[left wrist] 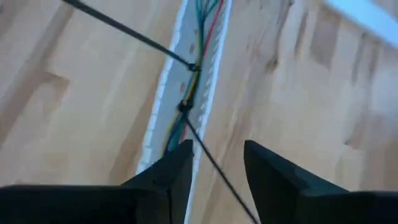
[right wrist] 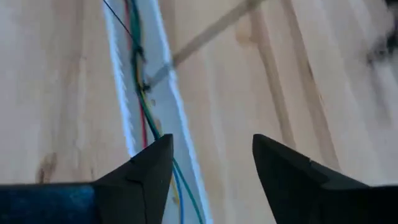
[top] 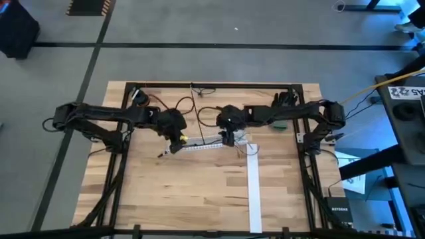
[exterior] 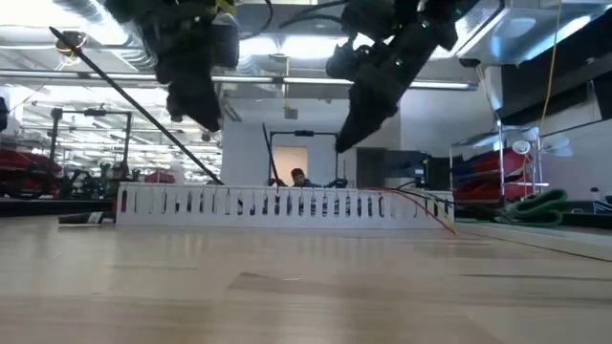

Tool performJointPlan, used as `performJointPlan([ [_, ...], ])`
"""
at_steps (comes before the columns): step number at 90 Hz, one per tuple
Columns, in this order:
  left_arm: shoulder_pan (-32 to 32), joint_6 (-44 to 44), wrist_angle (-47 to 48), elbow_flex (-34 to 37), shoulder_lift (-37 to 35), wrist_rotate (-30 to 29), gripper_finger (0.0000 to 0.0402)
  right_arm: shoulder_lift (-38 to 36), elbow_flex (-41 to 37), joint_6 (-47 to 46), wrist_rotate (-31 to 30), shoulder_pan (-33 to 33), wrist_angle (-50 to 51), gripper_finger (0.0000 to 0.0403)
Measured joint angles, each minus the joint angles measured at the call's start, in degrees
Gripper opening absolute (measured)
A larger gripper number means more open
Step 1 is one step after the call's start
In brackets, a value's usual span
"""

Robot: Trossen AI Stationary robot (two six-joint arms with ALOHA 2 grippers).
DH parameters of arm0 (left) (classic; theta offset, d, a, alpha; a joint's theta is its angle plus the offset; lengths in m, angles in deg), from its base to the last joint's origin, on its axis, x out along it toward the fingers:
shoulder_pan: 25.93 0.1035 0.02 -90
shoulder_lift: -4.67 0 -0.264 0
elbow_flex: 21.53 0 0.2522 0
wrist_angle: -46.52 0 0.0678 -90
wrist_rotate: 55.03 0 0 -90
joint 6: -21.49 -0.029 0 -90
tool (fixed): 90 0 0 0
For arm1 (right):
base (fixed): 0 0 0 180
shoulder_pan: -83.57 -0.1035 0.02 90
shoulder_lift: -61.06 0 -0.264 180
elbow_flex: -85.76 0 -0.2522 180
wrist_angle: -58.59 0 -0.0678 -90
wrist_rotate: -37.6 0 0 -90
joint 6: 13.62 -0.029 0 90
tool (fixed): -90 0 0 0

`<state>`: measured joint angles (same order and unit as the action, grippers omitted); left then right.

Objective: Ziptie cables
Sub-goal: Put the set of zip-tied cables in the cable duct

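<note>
Your left claw (left wrist: 214, 165) hangs spread just above the near end of the white slotted tray (left wrist: 163, 106), pinching nothing; your right claw (right wrist: 211, 165) is spread the same way over the other stretch of tray, also empty. Between them the cables (left wrist: 196, 68) lie along the tray's channel: green, red, yellowish and blue strands, hair-thin and limp. Judge them nearly weightless and quite soft; they will bend, slip sideways and spring out of a loose pinch, so take them as a bunch, close beside a tie, not one strand at a time. Two zip ties (left wrist: 185, 107) already cinch the bundle, and their long black tails stick out stiff and straight, one slanting up past the left claw. Those tails are smooth, springy plastic and likely easier to catch than the wires. The tray's comb-like walls are thin and rigid; the tabletop (top: 199, 192) beneath is pale, grained wood.
</note>
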<state>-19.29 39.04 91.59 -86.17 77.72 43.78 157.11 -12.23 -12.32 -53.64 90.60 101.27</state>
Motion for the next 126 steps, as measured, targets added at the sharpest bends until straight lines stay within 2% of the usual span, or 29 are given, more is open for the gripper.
performJointPlan([
  [8, 0.5, -2.2, -1.2, 0.0, 0.1, 2.4, 0.0173, -1.4, 2.8, -2.5, 0.0, -0.8, 8.2, 0.0213],
  [22, 0.7, -7.2, -2.6, 0.0, 0.1, 2.0, 0.0208, -6.7, 2.1, -11.6, -2.9, -4.8, 15.9, 0.0213],
  [33, 0.5, -9.4, -5.1, 0.5, 0.7, 1.2, 0.0215, -9.8, -2.4, -18.6, -3.6, -9.2, 12.4, 0.0213],
  [58, -0.7, -10.7, -11.2, 5.3, 2.3, 0.4, 0.0195, -8.6, -11.4, -29.4, -3.9, -20.5, 0.3, 0.0213],
  [63, -0.7, -10.1, -13.4, 6.6, 2.3, -1.0, 0.0191, -7.9, -12.6, -30.4, -5.6, -21.6, -5.1, 0.0213],
  [66, -0.6, -9.4, -14.8, 7.5, 2.3, -1.5, 0.0189, -7.4, -13.4, -31.4, -6.9, -21.9, -7.5, 0.0213],
  [72, -0.6, -8.8, -18.2, 9.1, 2.5, -2.1, 0.0185, -5.8, -15.1, -33.6, -8.3, -21.6, -6.0, 0.0213],
  [96, -0.6, -7.0, -23.5, 14.2, 4.4, -2.4, 0.0176, 1.4, -15.9, -32.6, -7.4, -21.0, -11.9, 0.0213],
  [118, -0.7, -7.1, -24.2, 18.0, 4.8, -2.9, 0.0174, 3.1, -15.4, -40.1, -18.9, -19.7, -2.7, 0.0213],
  [126, -0.7, -7.3, -24.4, 18.9, 4.8, -2.9, 0.0174, 1.4, -13.8, -40.4, -22.2, -19.7, 5.3, 0.0213],
])
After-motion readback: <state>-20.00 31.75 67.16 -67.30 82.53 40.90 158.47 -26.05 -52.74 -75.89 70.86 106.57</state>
